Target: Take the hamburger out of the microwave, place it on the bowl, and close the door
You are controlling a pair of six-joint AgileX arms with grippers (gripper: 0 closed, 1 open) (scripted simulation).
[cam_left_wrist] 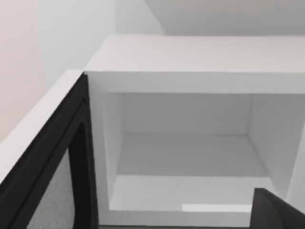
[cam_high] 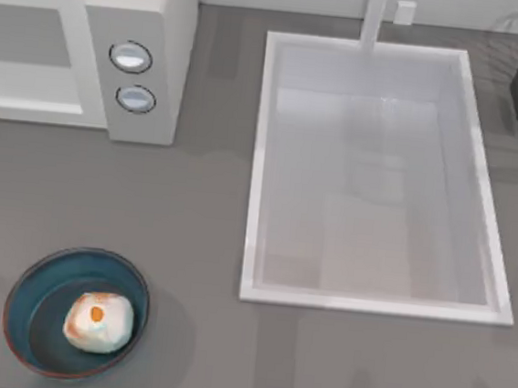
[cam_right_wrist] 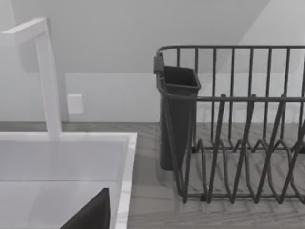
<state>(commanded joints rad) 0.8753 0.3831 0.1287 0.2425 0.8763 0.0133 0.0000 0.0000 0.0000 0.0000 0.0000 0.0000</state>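
- The microwave stood at the far left corner of the bench, with its two knobs on the panel facing me.
- From my left wrist camera I saw the door swung open and the white cavity behind it bare.
- The bowl sat near the front left corner of the bench, and the hamburger lay inside it, toward its right side.
- The sink took the middle and right part of the bench, with the faucet at its far edge.
- The dish rack with its dark cup stood at the far right corner.
- A dark piece of my left gripper and of my right gripper was visible in each wrist camera; I could not tell whether the fingers were spread or pressed together.
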